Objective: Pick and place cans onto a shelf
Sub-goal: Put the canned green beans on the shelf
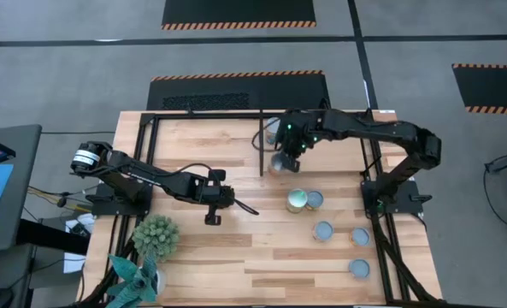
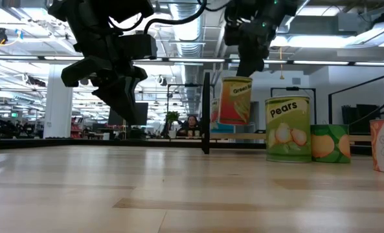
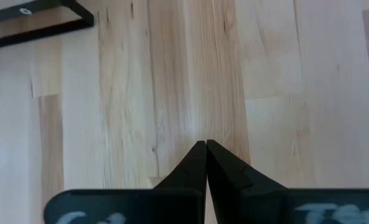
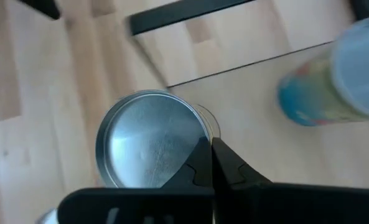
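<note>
High view: the right gripper (image 1: 285, 159), fingers together on a can's (image 1: 280, 163) rim, holds it just beside the shelf (image 1: 262, 144) divider's near end, at 11 o'clock from the loose cans (image 1: 306, 200). Low view: that can (image 2: 236, 100) hangs above the table (image 2: 179, 188). Left wrist view: the left gripper (image 3: 206, 144) is closed, empty.

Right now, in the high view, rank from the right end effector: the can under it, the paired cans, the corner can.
From the right end effector:
1. Can under it, beside the divider bar.
2. Paired cans, mid-table.
3. Corner can, view's lower right.

Right claw (image 2: 247, 65) pinching the rim of a lifted can (image 2: 234, 100), pears can (image 2: 289, 129) beside it, left claw (image 2: 130, 103) hovering.
</note>
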{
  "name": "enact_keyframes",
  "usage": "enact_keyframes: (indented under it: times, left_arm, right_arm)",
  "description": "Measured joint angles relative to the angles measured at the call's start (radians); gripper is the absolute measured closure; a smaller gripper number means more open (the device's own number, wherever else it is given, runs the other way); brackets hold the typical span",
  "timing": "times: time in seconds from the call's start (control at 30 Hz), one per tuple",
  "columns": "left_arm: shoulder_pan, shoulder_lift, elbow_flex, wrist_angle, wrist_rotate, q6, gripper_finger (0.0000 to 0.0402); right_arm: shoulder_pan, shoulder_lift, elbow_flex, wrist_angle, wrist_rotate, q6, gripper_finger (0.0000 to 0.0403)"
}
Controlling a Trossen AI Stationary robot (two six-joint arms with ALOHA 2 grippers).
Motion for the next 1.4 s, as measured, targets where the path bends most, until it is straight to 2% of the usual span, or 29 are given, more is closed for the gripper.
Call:
enact_keyframes:
  times: [0.33,1.4]
  left_arm:
    - [0.000,0.000,0.000,-0.001,0.000,0.000,0.0401]
    - [0.000,0.000,0.000,-0.001,0.000,0.004,0.0402]
  right_arm:
    - [-0.081,0.000,0.000,0.026,-0.003,-0.016,0.0400]
    - [-0.066,0.000,-0.047,0.124,0.006,0.048,0.0391]
